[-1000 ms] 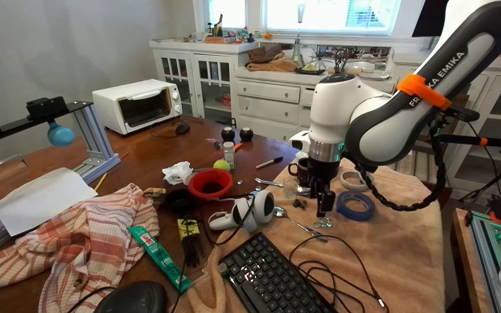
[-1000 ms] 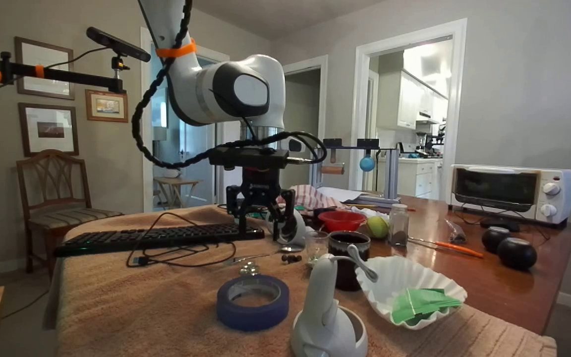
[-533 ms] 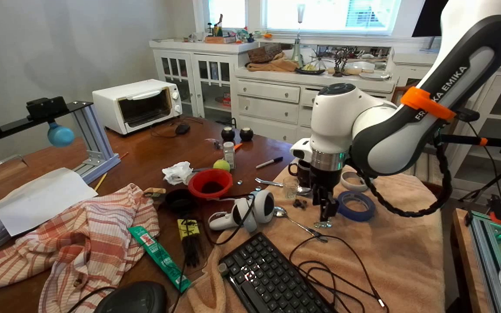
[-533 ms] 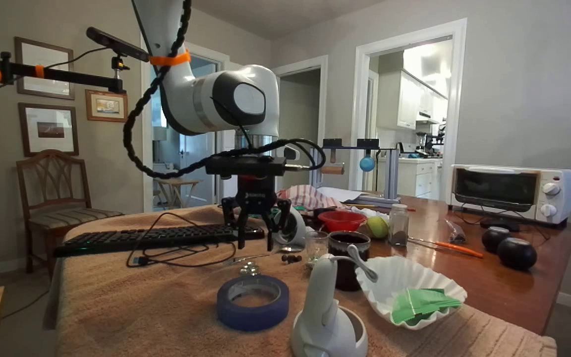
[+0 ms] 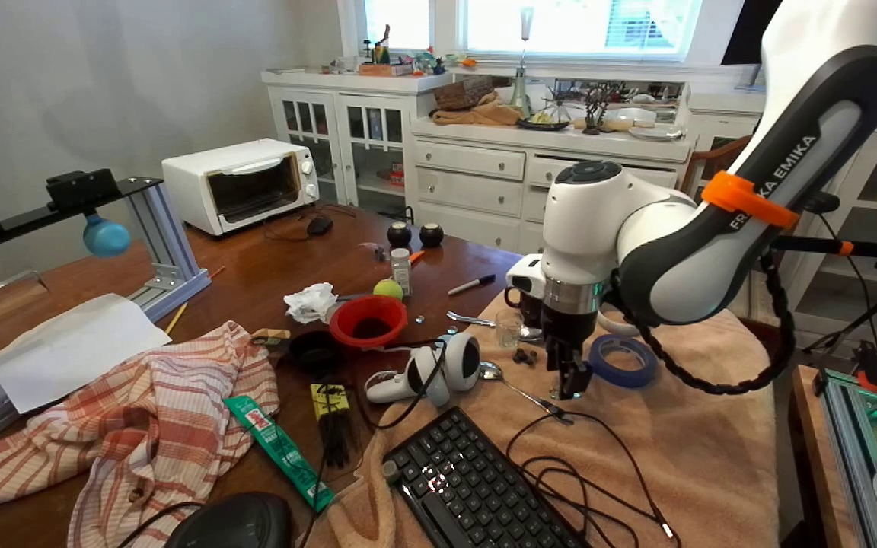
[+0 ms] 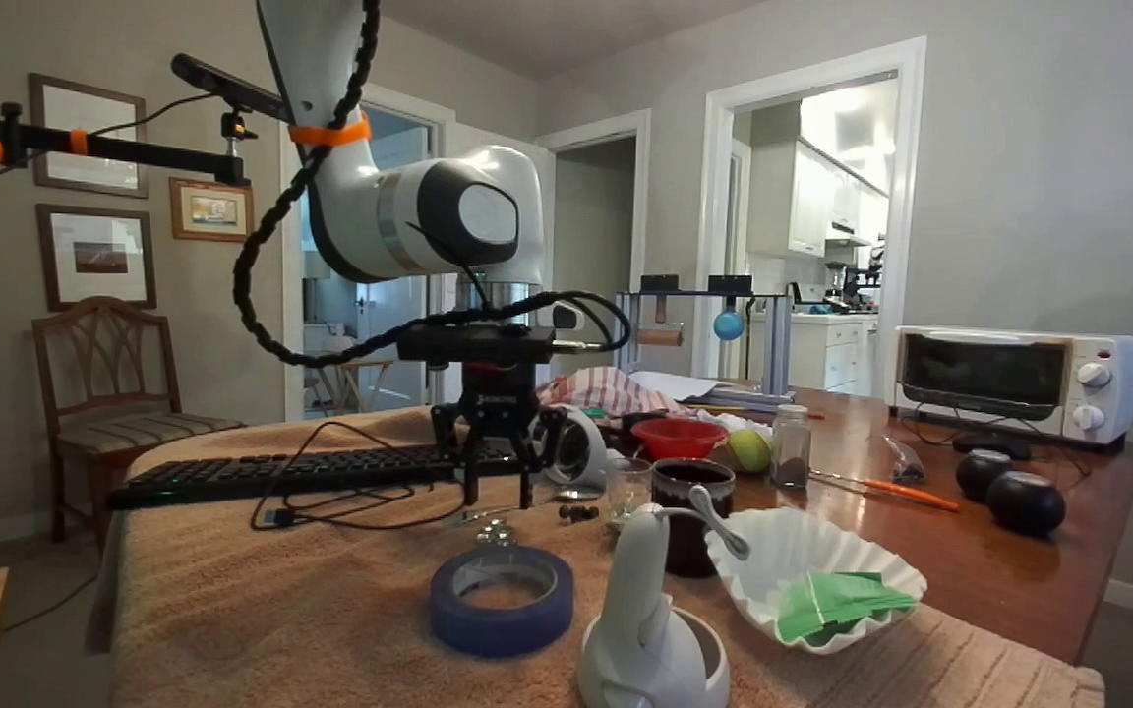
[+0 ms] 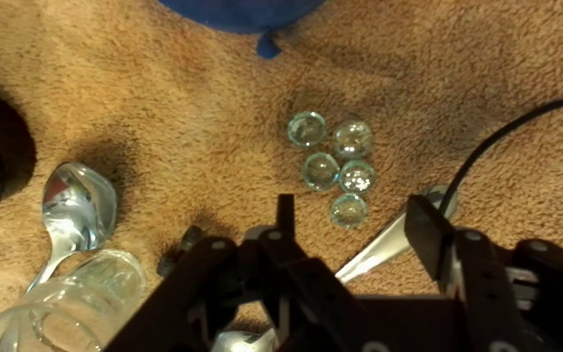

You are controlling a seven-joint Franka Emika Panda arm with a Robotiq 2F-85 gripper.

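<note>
In an exterior view the tan towel [image 5: 705,441] spreads broadly from the blue tape [image 5: 626,380] to its outer edge, and above it the fingers [image 7: 425,234] stand moderately apart, the clear marbles [image 7: 328,171] lying just beyond their tips, between tape and spoon [image 7: 384,247], in the wrist view.

Here's a white toaster oven [image 5: 237,185] on the bench [image 5: 271,266], a tennis ball [image 6: 749,450] just beside a red bowl [image 5: 366,308], and a striped cloth [image 5: 157,411] lying rumpled!

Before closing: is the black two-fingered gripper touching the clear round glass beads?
Apart: in the wrist view, tan terry towel shows between both gripper fingers and the beads.
</note>
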